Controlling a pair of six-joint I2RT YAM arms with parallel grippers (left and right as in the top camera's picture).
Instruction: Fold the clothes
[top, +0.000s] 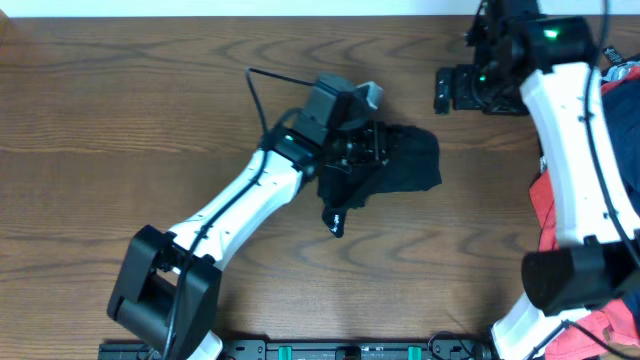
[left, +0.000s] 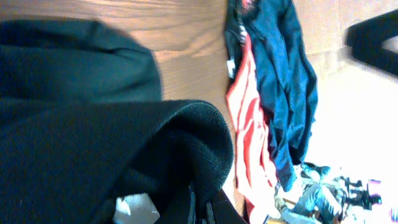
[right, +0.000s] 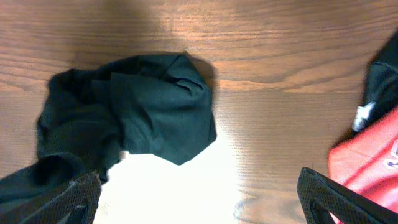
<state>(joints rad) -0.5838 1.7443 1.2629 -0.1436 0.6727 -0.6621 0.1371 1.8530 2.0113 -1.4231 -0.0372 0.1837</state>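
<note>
The left hand (top: 365, 150) is seen closed, its fingers together and clamped on the black shirt (top: 410, 165). The shirt hangs bunched over the wooden tabletop (top: 130, 90), directly under and just ahead of that hand, with a narrow tail of fabric trailing back beneath the wrist. In the left wrist view the dark cloth is gathered right up against the fingertips and fills most of the picture, and a small white patch is seen in the fabric just beside them. How much of the shirt is lifted off the tabletop cannot be told.

Well ahead of the left hand, a coral-red garment (left: 249, 130) and a navy garment (left: 289, 81) are seen lying together, touching along their length, the navy one on the farther side. Beyond them a cluttered area is visible, but it is too blurred to be made out.

The right hand (right: 199, 180) is held with its fingers wide apart, and nothing is gripped between them. It is kept above the tabletop, apart from the shirt. In its own view the crumpled shirt is seen ahead of it and towards one finger, while bare wood lies between the fingertips. Off to the other finger's side, an edge of red cloth is visible, and a dark piece with a small white tag lies just beside it.
</note>
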